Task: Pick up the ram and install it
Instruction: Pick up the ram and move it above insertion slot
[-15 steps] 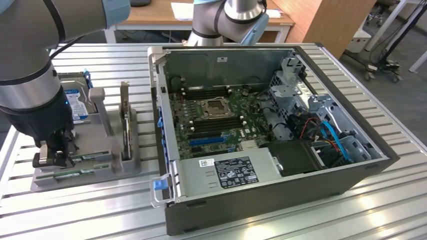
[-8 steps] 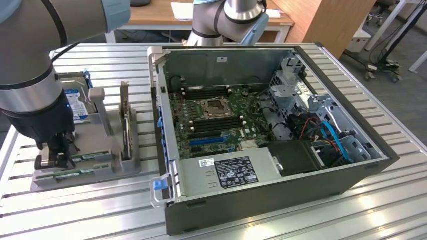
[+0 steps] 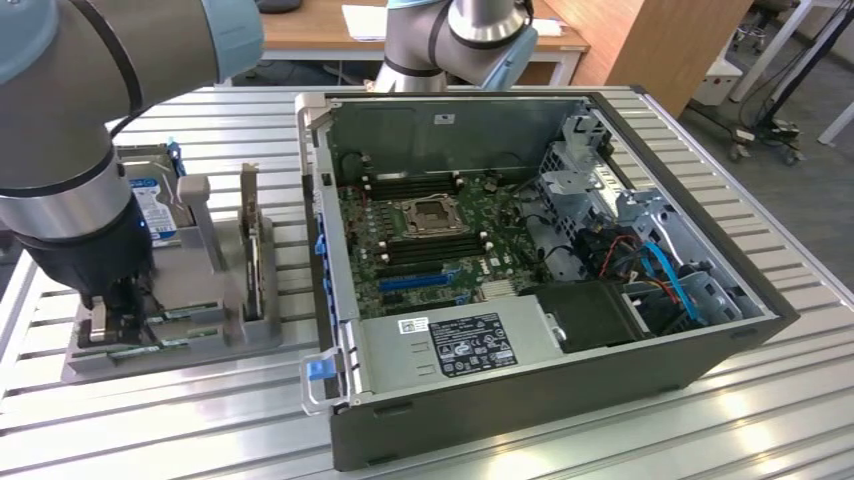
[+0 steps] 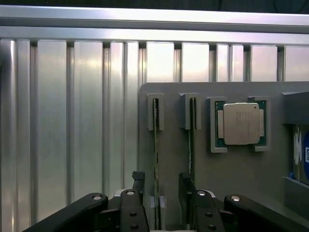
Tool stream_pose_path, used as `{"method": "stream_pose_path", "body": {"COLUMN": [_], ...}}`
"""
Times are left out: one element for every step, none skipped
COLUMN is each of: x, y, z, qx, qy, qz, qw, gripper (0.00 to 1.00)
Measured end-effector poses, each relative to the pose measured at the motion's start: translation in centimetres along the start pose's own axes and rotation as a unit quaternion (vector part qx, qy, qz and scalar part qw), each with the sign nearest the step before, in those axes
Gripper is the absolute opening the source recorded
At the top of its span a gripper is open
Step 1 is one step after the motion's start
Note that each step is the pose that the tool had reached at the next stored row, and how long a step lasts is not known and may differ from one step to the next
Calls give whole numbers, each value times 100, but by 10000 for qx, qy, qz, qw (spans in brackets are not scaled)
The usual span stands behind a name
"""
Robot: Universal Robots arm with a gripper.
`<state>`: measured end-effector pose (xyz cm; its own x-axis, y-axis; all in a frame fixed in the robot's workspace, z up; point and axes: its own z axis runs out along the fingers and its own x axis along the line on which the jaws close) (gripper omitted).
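The ram [image 4: 156, 145] stands on its edge in a narrow slot of the grey holder [image 4: 227, 179], its far end caught in a small upright bracket of that holder. A second, matching stick [image 4: 191, 140] stands in the next slot, parallel and just beside it. On the far side of that second stick, also on the holder, I see a processor chip [image 4: 240, 123] lying flat in its own square cradle.

My hand [image 4: 161, 191] is down over the near end of the holder. Its fingers [image 4: 186, 191] are spread apart, one on each side of the ram, with a gap showing between the stick and each finger. It holds nothing.

In the exterior view, the hand [image 3: 118, 315] hangs low over the holder's front end. A blue-labelled hard drive [image 3: 160, 215] stands upright at the holder's back, and a dark expansion card stands upright along the holder's right side. The holder sits on the slatted aluminium bench [image 3: 174, 420]. Close beside it, toward the exterior view's right, an open computer case [image 3: 534, 400] lies with its motherboard [image 3: 427, 235] exposed.
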<state>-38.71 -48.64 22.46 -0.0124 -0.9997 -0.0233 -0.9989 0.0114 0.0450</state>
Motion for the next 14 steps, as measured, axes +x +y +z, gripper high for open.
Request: {"method": "stream_pose_path", "body": {"x": [0, 1, 1, 1, 2, 2, 2, 2, 2, 3, 3, 3, 3, 4], "y": [-1, -1, -2, -2, -3, -3, -4, -4, -5, -5, -6, -6, -6, -7], "z": [14, 29, 43, 55, 66, 76, 85, 93, 102, 111, 120, 128, 136, 144], "qx": [0, 0, 0, 0, 0, 0, 0, 0, 0, 0, 0, 0, 0, 0], "qy": [0, 0, 0, 0, 0, 0, 0, 0, 0, 0, 0, 0, 0, 0], "qz": [0, 0, 0, 0, 0, 0, 0, 0, 0, 0, 0, 0, 0, 0], "qw": [10000, 10000, 10000, 10000, 10000, 10000, 10000, 10000, 10000, 10000, 10000, 10000, 10000, 10000], "gripper": [42, 42, 42, 42, 42, 42, 42, 42, 42, 42, 42, 42, 42, 42]}}
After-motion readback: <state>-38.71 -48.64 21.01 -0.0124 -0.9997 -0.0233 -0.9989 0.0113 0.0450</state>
